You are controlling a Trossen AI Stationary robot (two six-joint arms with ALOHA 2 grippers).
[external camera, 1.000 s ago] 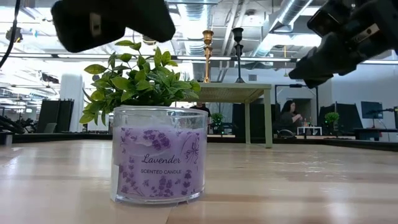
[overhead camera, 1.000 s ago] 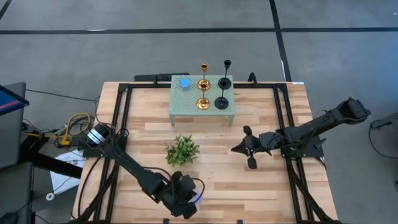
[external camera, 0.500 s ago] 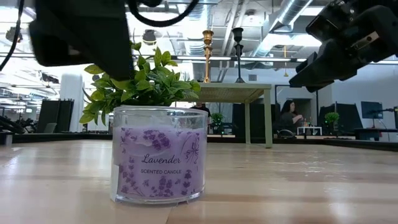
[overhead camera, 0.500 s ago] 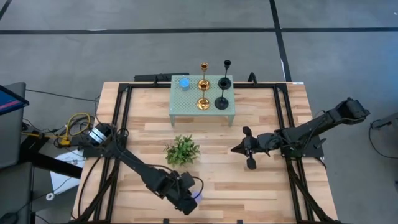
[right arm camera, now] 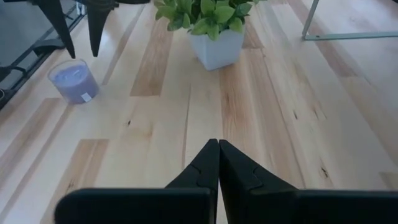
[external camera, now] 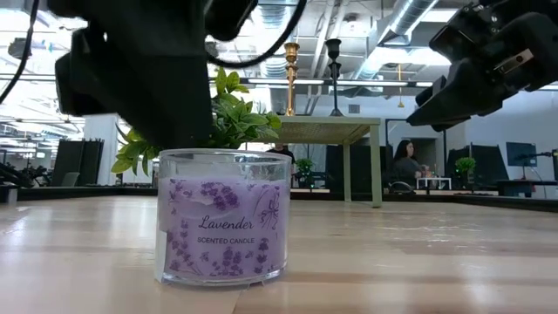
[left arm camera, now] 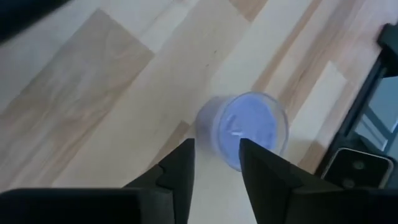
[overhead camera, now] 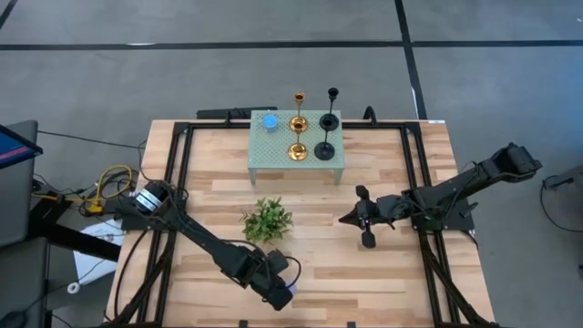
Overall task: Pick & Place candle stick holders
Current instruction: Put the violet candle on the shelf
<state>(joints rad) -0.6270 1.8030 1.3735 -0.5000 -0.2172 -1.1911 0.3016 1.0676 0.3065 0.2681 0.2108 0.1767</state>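
Observation:
Two gold candle stick holders (overhead camera: 297, 137) and two black ones (overhead camera: 326, 135) stand on their round bases on a small green stand (overhead camera: 273, 153) at the table's far middle; the low view shows one gold holder (external camera: 291, 78) and one black holder (external camera: 333, 77). Near the front edge my left gripper (left arm camera: 214, 163) is open and points down just above a purple lavender candle jar (left arm camera: 245, 127), with its fingers (right arm camera: 94, 28) clear of the jar (right arm camera: 74, 81). My right gripper (overhead camera: 344, 220) hangs shut over the table's right half, holding nothing.
A blue candle (overhead camera: 270, 121) shares the green stand with the holders. A potted green plant (overhead camera: 267, 220) stands mid-table between the stand and the lavender jar (overhead camera: 290, 290). Black frame rails (overhead camera: 178, 182) run along both sides. Bare wood lies between the plant and my right gripper.
My left gripper has come down toward the lavender candle jar and shifted a little toward the table's right edge. The jar has stayed where it was.

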